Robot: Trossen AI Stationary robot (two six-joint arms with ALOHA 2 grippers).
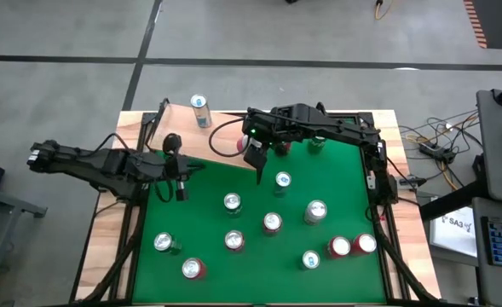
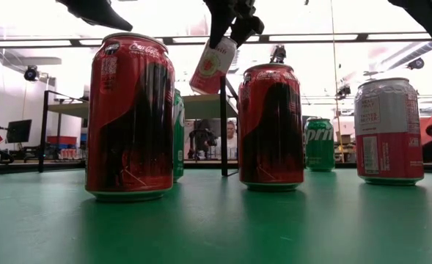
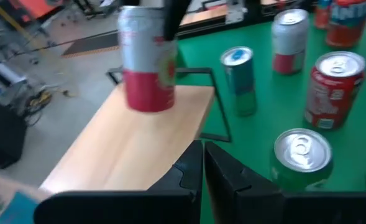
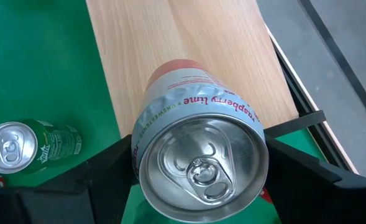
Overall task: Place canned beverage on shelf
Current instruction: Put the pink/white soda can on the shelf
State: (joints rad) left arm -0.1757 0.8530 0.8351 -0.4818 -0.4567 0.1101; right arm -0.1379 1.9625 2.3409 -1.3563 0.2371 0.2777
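High view: the right gripper hangs over the near edge of the shelf, where pale board meets the green table. The can it carries is mostly hidden under the arm here. 1 blue-topped can already stands on the shelf. The left gripper moves high over the table's left side.

Low view: the raspberry lime can is held tilted in the air behind 2 red Coca-Cola cans, its base off any surface.

Left wrist view: that arm's own fingers are pressed together on nothing. Ahead, the held can floats above the board near its dark end frame.

Right wrist view: the fingers clamp the can at both sides just below its rim, with shelf wood directly beneath it and a green can on the table just beside.

Risk, as I judge it: the can is tilted and close to the board's edge, so releasing now could tip it or let it roll off onto the felt. Drifting toward the blue-topped can could knock that 1 over.
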